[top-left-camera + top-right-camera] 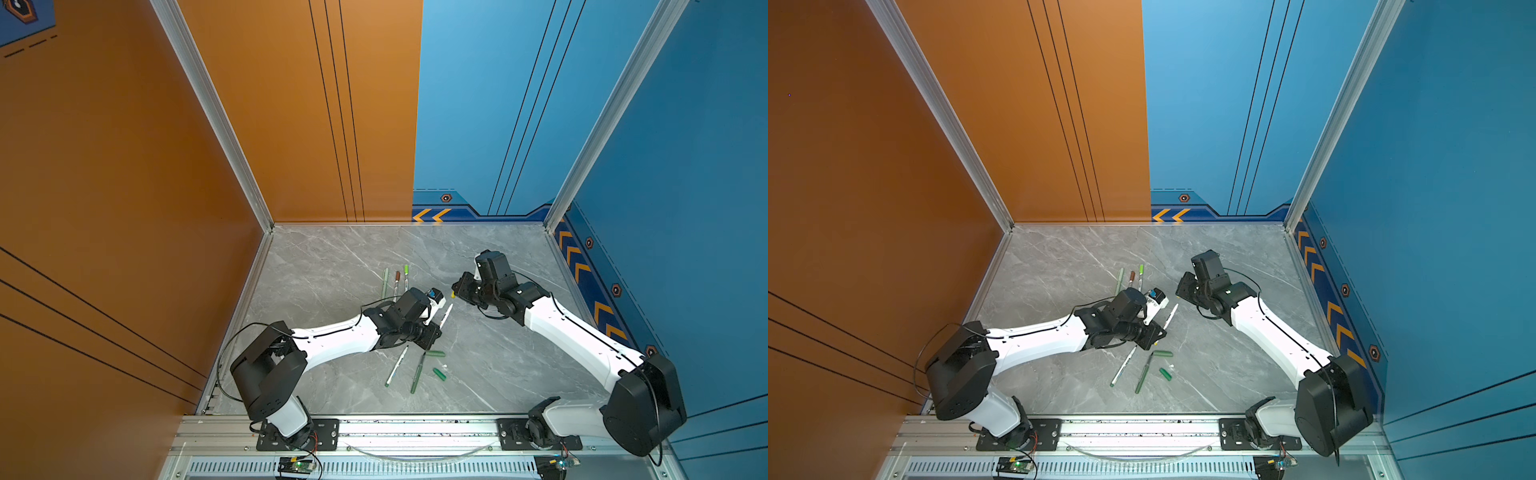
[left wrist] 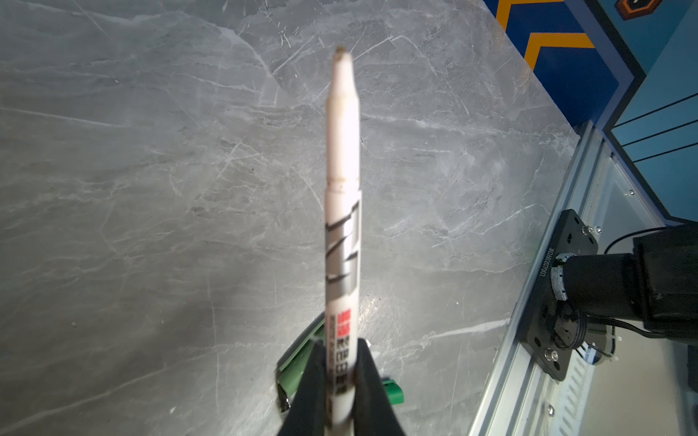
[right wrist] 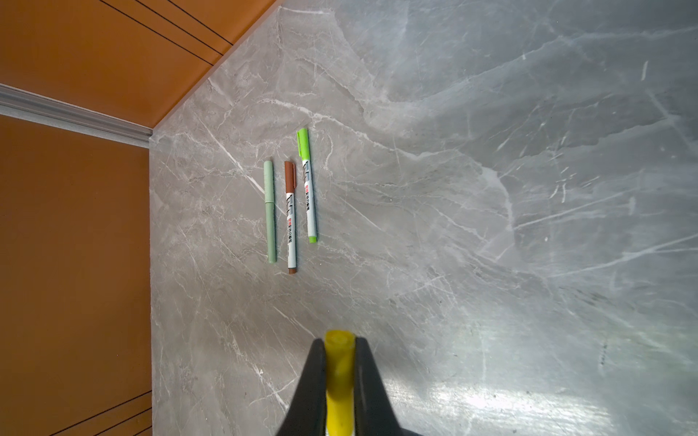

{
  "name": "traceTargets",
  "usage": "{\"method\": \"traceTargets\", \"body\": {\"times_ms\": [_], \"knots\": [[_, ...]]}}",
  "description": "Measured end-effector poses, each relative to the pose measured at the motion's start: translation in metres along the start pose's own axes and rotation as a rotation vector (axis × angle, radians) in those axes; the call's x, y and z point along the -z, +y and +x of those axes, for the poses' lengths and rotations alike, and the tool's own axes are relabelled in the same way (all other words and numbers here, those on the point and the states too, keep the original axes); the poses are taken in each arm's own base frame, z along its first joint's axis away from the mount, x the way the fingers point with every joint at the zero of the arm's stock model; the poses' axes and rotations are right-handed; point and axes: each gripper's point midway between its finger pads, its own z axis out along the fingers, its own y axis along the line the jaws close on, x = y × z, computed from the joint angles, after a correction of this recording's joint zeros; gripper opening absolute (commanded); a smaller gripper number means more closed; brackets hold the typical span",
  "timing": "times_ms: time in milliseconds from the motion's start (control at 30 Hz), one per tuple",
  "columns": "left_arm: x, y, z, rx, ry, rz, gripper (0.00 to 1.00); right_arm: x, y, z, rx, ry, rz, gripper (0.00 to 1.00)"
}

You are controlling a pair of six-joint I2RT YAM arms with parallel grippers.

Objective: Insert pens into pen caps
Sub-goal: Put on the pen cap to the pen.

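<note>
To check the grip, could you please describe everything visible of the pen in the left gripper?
The pen is slim, white plastic and uncapped: a tapered nose ending in a small dark tip, grey graphics and a red block with print on the barrel. The left fingers clamp its printed part, holding it above the table, nose toward the right gripper.

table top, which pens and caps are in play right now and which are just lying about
in play: white pen in left claw, yellow cap in right claw
lying about: three capped pens, two uncapped pens, two dark green caps
</note>
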Motion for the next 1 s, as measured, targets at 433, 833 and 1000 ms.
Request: {"method": "traceTargets", "body": {"times_ms": [433, 833, 1000], "knots": [[0.001, 0.002, -0.007, 0.027, -0.024, 0.001, 0.00, 0.000, 0.001, 0.001, 0.002, 0.003, -0.002, 0.07], [0.001, 0.004, -0.011, 0.044, -0.046, 0.003, 0.00, 0.000, 0.004, 0.004, 0.010, 0.009, -0.007, 0.07], [0.000, 0.007, -0.009, 0.050, -0.045, 0.000, 0.00, 0.000, 0.004, 0.004, 0.010, 0.009, -0.007, 0.06]]}}
